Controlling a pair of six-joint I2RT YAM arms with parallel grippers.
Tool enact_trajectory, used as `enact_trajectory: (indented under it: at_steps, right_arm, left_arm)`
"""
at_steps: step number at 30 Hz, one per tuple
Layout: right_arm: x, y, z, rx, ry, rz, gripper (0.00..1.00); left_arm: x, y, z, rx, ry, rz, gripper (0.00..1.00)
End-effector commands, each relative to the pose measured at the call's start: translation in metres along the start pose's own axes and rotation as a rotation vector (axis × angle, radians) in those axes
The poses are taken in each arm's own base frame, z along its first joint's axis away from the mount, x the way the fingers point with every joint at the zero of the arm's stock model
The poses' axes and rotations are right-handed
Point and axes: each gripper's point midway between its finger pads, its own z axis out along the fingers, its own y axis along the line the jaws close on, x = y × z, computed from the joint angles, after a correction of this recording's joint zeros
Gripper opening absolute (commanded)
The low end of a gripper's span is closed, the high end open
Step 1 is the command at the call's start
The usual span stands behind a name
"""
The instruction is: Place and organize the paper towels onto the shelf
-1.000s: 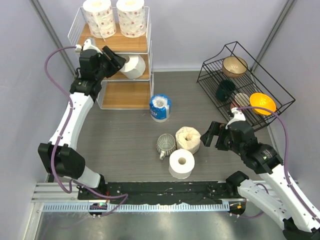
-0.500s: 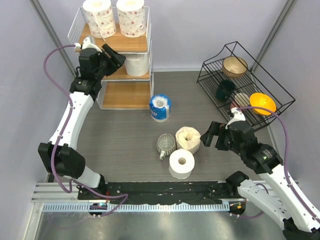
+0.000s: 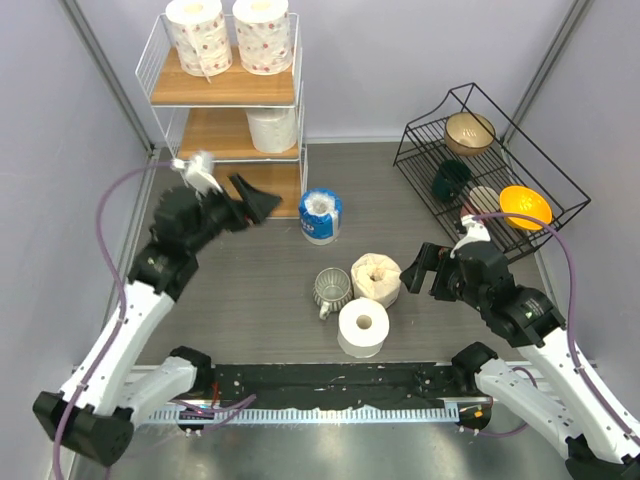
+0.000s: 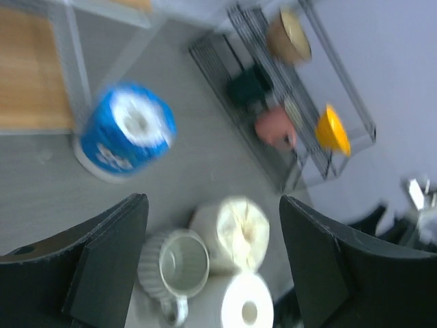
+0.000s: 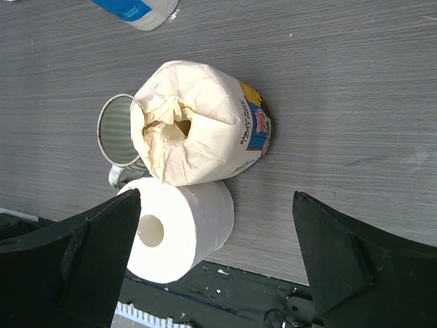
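— A grey wood-grain table [image 3: 240,280] with pale lilac walls close around it. Where does everything stand?

— Take the mug [image 3: 331,288] as centre. The cream roll [image 3: 376,279] sits right against it, on the side toward the black rack [image 3: 485,170]. The white roll [image 3: 362,326] stands just nearer the arms than the mug. The blue roll [image 3: 320,215] stands beyond the mug, toward the shelf [image 3: 225,90]. The shelf, well beyond the mug at the far left, carries two dotted rolls [image 3: 198,35] on its top board and a plain roll [image 3: 272,128] on the middle one.

— And the arms?

— The left gripper [image 4: 213,205] hangs over the table between mug and shelf, fingers spread, holding nothing. The right gripper [image 5: 217,198] is spread wide too, also empty. It faces the cream roll from the side away from the mug.

— So three are up and three to go. What's the careful way?

— I'd judge the mug is the left arm's next pick. Come down over it, close across its round sides and keep it upright. Squeeze the cream roll gently. It looks soft and ragged, and a shove could knock the mug.

— The left wrist view?

— Blurred, so fine detail there is unsure.
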Motion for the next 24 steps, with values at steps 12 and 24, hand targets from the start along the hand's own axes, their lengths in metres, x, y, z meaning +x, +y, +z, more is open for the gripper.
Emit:
enact_trajectory:
  at_steps: [12, 24]
  right_arm:
    - [-0.014, 0.008, -0.004, -0.026, -0.054, 0.019, 0.98]
    - [-0.018, 0.006, -0.017, -0.023, -0.081, 0.028, 0.98]
  left_arm:
    - [0.289, -0.060, -0.035, 0.068, 0.509, 0.214, 0.85]
    - [0.306, -0.045, -0.017, -0.103, 0.448, 0.227, 0.85]
